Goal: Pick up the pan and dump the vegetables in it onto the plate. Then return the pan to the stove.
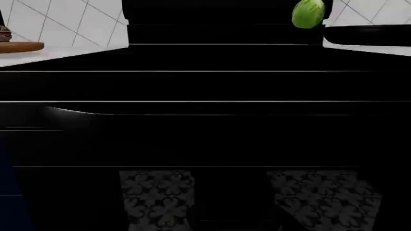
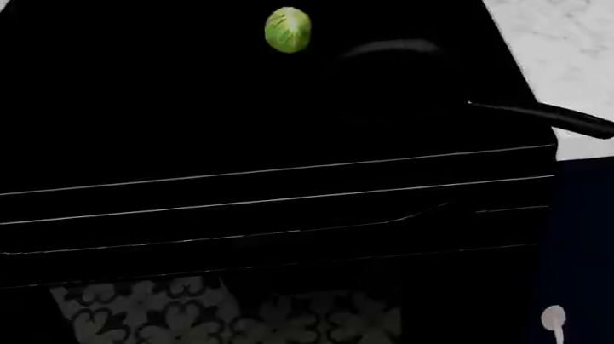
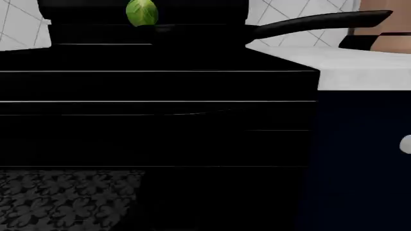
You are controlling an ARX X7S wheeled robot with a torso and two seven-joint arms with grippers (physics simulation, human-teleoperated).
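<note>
The black stove (image 2: 223,129) fills the head view. On its right half rests the black pan (image 2: 388,73), its long handle (image 2: 553,119) reaching out over the right front corner. A small green sprout, the vegetables (image 2: 288,29), sits just left of the pan's rim; black on black hides whether it is inside. The left wrist view has the sprout (image 1: 308,13) beside the pan (image 1: 366,34), and the wooden plate's (image 1: 19,46) edge on the counter left of the stove. Neither gripper appears in the head view. In both wrist views the jaws are lost in darkness.
White marble countertop (image 2: 576,15) lies right of the stove, with a tan appliance (image 3: 378,41) at its back. A brown wrinkled ball (image 1: 3,33) sits on the plate. Both wrist cameras face the oven front (image 3: 160,134) from low down, over patterned floor (image 2: 232,334). A dark blue cabinet (image 3: 359,159) stands to the right.
</note>
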